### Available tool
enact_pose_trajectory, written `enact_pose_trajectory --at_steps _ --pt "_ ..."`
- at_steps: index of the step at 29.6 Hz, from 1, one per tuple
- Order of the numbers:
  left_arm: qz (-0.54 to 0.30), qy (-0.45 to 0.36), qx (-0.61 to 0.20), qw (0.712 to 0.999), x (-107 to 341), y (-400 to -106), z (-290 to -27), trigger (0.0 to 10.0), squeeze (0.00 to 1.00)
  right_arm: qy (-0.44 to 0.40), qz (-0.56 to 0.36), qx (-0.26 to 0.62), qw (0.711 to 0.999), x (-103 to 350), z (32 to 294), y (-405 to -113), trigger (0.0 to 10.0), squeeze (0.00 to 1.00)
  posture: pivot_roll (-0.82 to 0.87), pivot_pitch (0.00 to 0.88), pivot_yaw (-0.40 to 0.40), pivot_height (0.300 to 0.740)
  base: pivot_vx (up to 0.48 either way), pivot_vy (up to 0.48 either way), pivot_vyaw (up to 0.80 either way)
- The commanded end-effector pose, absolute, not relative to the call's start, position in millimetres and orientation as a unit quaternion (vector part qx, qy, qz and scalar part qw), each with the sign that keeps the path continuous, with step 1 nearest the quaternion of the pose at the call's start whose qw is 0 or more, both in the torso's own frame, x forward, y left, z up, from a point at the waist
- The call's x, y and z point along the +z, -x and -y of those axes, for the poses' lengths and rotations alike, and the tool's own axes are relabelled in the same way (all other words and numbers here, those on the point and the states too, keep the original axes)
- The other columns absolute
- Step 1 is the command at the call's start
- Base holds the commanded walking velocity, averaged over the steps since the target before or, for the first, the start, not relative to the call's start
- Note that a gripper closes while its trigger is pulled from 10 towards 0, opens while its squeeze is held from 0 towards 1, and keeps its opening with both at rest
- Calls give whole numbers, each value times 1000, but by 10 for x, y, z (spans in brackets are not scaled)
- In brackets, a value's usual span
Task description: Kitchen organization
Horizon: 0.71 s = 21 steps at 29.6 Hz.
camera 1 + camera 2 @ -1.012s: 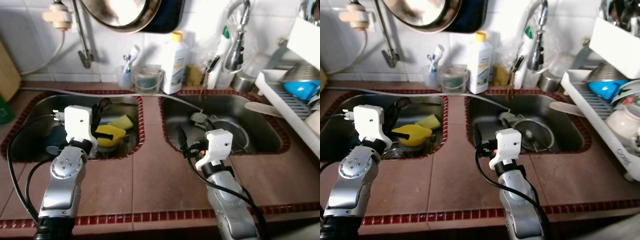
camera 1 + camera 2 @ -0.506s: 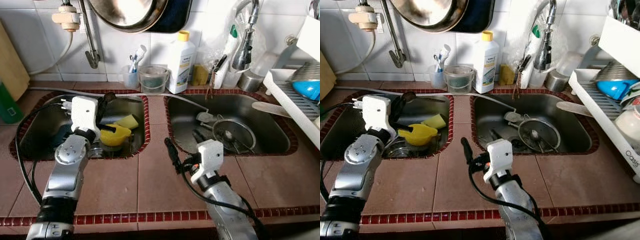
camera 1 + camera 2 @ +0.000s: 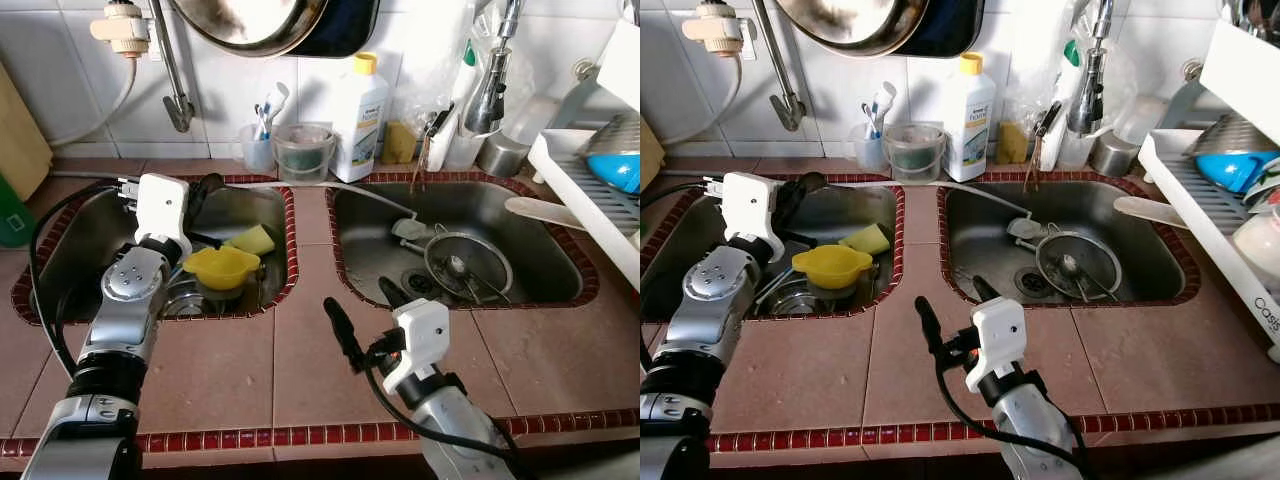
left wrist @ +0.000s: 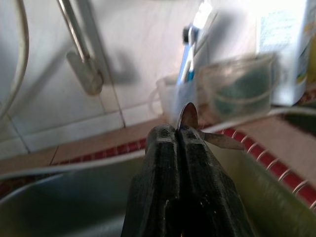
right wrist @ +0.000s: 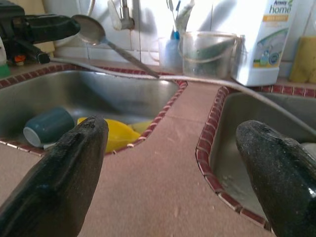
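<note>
Left gripper (image 4: 180,136) clamps a metal spoon (image 5: 91,30) above the left steel sink basin (image 3: 60,265); right gripper (image 3: 365,312) hovers spread over the brown tiled counter (image 3: 300,370).

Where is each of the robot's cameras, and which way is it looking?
Left eye view: on the head, looking down at the double sink; both silver arms show.
Right eye view: beside it, same scene, including the yellow cup.
Left wrist view: on the left arm, looking along the left gripper, shut on a spoon, toward the tiled wall.
Right wrist view: on the right arm, looking between the open right gripper fingers across the counter.
Shared: both wrist views show the spoon and the clear container.
</note>
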<state>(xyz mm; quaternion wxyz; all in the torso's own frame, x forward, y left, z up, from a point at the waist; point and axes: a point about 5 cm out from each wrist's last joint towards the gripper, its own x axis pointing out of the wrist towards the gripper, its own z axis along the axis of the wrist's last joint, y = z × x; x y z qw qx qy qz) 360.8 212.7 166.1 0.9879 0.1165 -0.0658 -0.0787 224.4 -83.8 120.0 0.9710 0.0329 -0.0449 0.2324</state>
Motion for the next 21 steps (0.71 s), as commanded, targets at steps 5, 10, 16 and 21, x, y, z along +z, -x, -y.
enact_pose_trajectory --at_steps 5,10,16,21 --pt "63 -138 -81 985 1664 -3572 -2302 10000 0 -37 45 239 969 1271 838 -2154 10000 0 -165 136 3 740 0 0 0" --pt "58 -150 -80 984 1649 -3520 -2427 10000 0 -39 39 240 969 1279 835 -2094 10000 0 -159 156 5 740 0 0 0" --pt "47 -158 -78 983 1602 -3421 -2552 10000 0 -44 28 246 968 1276 809 -2018 10000 0 -151 193 4 740 0 0 0" --pt "42 -157 -78 984 1560 -3339 -2607 10000 0 -46 17 247 968 1267 812 -1955 10000 0 -146 223 1 740 0 0 0"
